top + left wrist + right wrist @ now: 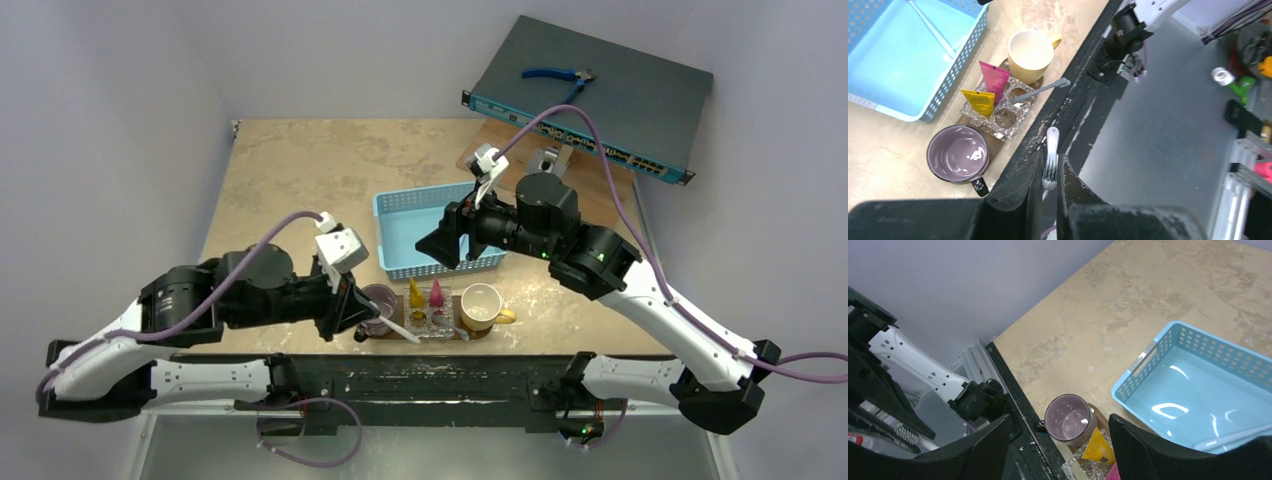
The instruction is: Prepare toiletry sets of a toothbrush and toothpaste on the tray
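Tubes stand upright in a glass holder on the tray: the pink tube and the yellow tube side by side, ahead of the left claw and off to its side. A grey brush leans tilted out of the same holder, its head reaching past the tray's near edge. The holder sits between a purple cup, the thing on the tray closest to the left claw, and a cream cup at the end farthest from it.

The left claw is clenched on a white brush, whose handle sticks out beyond the fingertips. That brush hangs over the table's black near edge, just beside the tray and close to the purple cup.

Past the tray from this claw lies the blue basket. The right claw hovers over the basket with its jaws spread wide and nothing between them. Under it, on the basket floor, lies a pale brush. Seen from the right claw, the tray lies lower and nearer the arm bases; the purple cup and the yellow tube show between its fingers in the wrist view.

Behind the right claw, well apart, a flat grey box carries blue-handled pliers.
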`<state>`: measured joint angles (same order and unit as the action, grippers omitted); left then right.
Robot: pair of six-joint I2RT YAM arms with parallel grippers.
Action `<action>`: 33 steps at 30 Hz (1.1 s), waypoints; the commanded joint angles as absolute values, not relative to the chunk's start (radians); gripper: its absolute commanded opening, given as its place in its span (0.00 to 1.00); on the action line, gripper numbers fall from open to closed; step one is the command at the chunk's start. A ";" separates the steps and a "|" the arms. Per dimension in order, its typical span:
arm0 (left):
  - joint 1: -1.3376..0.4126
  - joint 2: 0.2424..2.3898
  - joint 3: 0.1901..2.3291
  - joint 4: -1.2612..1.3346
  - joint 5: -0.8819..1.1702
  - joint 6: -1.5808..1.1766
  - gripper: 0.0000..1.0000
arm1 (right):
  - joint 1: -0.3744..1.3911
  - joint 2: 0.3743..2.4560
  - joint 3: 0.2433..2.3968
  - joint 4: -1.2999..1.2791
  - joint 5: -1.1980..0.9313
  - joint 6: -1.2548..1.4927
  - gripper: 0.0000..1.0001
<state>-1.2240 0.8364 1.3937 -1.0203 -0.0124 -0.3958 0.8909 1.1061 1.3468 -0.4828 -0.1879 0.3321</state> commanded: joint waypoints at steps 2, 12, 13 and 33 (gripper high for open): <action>-1.444 0.901 1.396 -1.014 -0.424 -0.460 0.00 | 0.888 1.109 1.356 -0.502 -0.094 0.347 0.72; -1.644 0.975 1.323 -0.975 -0.701 -0.541 0.00 | 0.888 1.092 1.319 -0.482 -0.111 0.346 0.72; -1.656 0.977 1.316 -0.976 -0.721 -0.547 0.00 | 0.888 1.091 1.317 -0.482 -0.111 0.348 0.72; -1.687 0.897 1.057 -0.769 -0.846 -0.557 0.00 | 0.888 1.090 1.285 -0.468 -0.135 0.393 0.72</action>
